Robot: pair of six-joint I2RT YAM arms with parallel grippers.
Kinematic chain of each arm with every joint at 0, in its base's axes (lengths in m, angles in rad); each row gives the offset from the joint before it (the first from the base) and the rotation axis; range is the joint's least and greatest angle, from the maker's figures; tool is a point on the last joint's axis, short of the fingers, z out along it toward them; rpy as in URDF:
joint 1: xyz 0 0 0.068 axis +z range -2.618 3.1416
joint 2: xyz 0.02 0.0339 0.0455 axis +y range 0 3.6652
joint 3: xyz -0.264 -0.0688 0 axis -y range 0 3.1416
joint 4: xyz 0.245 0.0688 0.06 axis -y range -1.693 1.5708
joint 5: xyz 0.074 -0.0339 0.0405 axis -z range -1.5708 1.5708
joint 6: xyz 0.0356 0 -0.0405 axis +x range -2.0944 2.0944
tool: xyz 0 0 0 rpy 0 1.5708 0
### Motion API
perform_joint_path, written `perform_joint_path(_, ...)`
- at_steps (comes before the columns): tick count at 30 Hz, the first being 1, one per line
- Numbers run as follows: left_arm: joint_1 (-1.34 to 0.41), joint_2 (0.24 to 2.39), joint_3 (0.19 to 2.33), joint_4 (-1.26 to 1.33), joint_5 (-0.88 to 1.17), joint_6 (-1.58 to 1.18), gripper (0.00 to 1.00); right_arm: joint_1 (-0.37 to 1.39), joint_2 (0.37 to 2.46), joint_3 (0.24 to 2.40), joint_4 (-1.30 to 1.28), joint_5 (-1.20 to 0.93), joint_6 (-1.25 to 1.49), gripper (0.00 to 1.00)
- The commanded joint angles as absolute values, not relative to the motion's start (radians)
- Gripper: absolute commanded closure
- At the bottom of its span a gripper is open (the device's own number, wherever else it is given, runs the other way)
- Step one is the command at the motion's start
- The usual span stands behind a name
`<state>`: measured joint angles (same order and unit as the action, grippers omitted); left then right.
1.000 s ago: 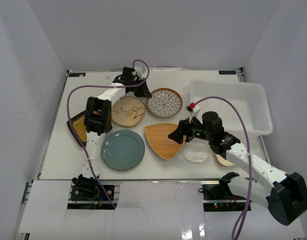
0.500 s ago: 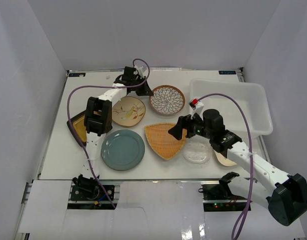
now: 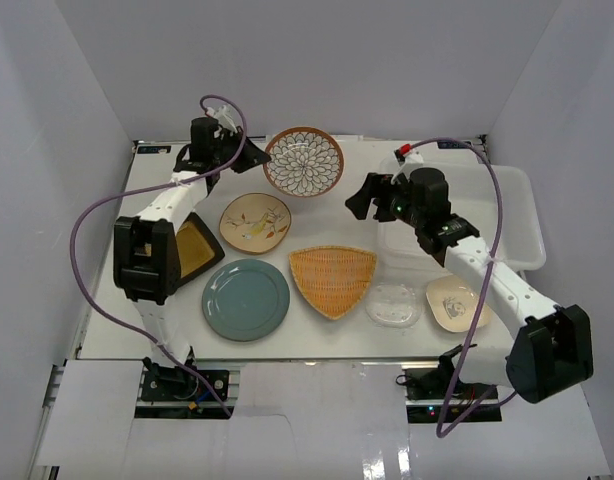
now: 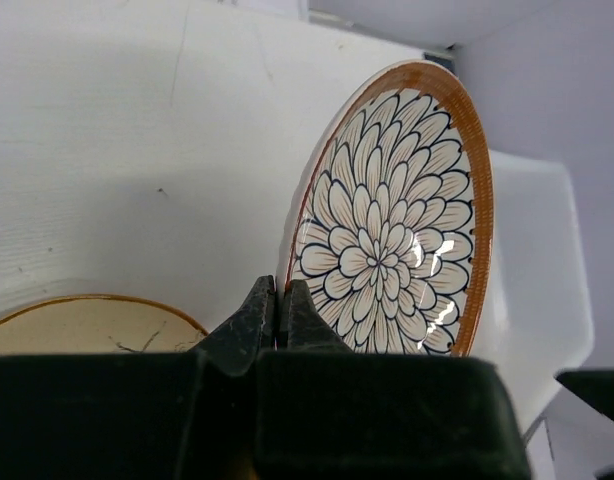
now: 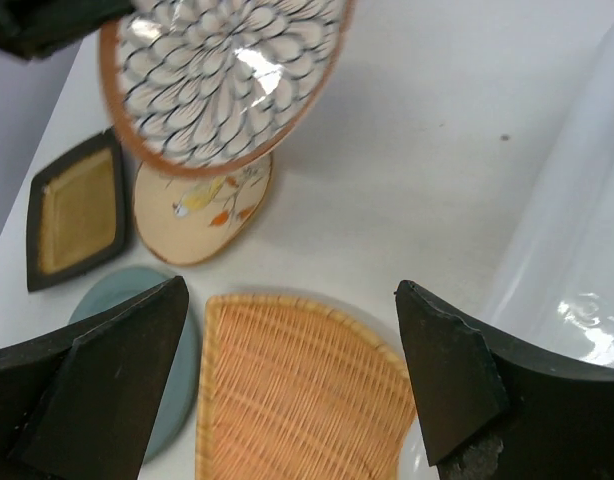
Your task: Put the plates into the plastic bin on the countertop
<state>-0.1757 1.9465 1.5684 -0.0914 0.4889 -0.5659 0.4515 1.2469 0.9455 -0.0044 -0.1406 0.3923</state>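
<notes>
My left gripper (image 3: 251,157) (image 4: 280,300) is shut on the rim of the brown-rimmed petal-patterned plate (image 3: 304,162) (image 4: 392,230) and holds it tilted in the air near the back of the countertop (image 3: 167,300). My right gripper (image 3: 359,197) (image 5: 289,290) hangs open and empty above the orange triangular plate (image 3: 332,278) (image 5: 297,400), just left of the plastic bin (image 3: 457,166) (image 5: 577,250). On the countertop lie the beige floral plate (image 3: 255,221), teal plate (image 3: 246,299), amber square plate (image 3: 192,245), clear plate (image 3: 393,305) and cream squarish plate (image 3: 457,302).
White walls close in the countertop at the back and both sides. Purple cables loop from both arms. The bin stands at the right back, with nothing showing inside it.
The left gripper has closed on the petal-patterned plate and lifted it off the table toward the back. The right gripper has opened wider and risen from the orange plate toward the bin's left side.
</notes>
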Motion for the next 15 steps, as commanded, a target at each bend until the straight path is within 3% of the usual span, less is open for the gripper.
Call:
perform_joint_path(1,-0.183,1.790,1.485,0.077,0.613,-0.696,1.00,0.377,1.330,1.052,0.009,-0.164,0.422,0.10)
perform_joint_path(8,-0.196,1.620,1.304,0.098,0.626,-0.735,1.00,0.362,1.450,1.163,0.060,-0.392,0.449,0.10)
perform_joint_path(13,-0.222,1.543,1.244,0.087,0.587,-0.726,1.00,0.360,1.454,1.091,0.127,-0.370,0.524,0.03)
perform_joint_path(15,-0.232,1.507,1.224,0.092,0.598,-0.732,1.00,0.360,1.457,1.069,0.126,-0.339,0.534,0.07)
